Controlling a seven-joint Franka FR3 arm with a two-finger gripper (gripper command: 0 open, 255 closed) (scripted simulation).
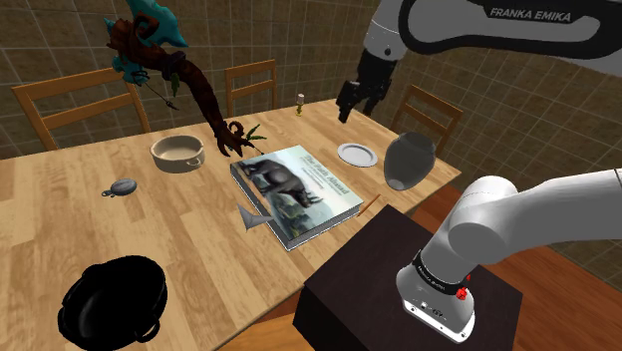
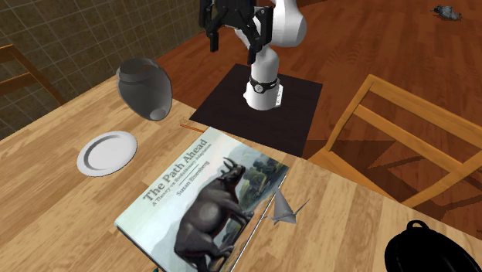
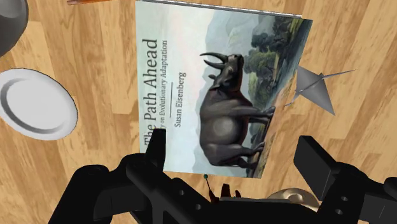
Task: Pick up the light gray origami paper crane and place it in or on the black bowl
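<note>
Gripper [image 1: 357, 108] hangs open high above the table [image 1: 70, 224]. Its two black fingers [image 3: 318, 162] stand well apart and nothing is between them.

Right under it lies a book [image 3: 216, 89]. The wrist view lets one read its cover, "The Path Ahead" by Susan Eisenberg, with a dark horned buffalo.

The light grey paper crane [image 3: 316, 89] stands on the wood, touching or just beside one long edge of the book. This is near the table edge on the side of the black stand [image 2: 286, 116].

Off the book's opposite side, a white plate [image 2: 106, 152] lies flat. A dark grey vase [image 2: 144, 89] stands beyond it, close to the table corner by the stand, and a thin orange stick [image 2: 193, 126] lies between vase and book.

From the crane, bare wood runs along the near table edge to the black bowl [image 1: 115, 299]. The bowl sits well apart, at the table corner in the shoulder view's lower left, and nothing lies between the two.

The shoulder view also shows the far half of the table. There stand a beige pot with two handles [image 1: 177, 152], a small grey object [image 1: 122, 186] that I cannot identify, and a teal figure on a twisted dark branch [image 1: 169, 70]. Wooden chairs [image 1: 249, 72] stand behind the far edge.

The second exterior view shows another small grey object [image 2: 446, 10] on the floor far behind the stand.
</note>
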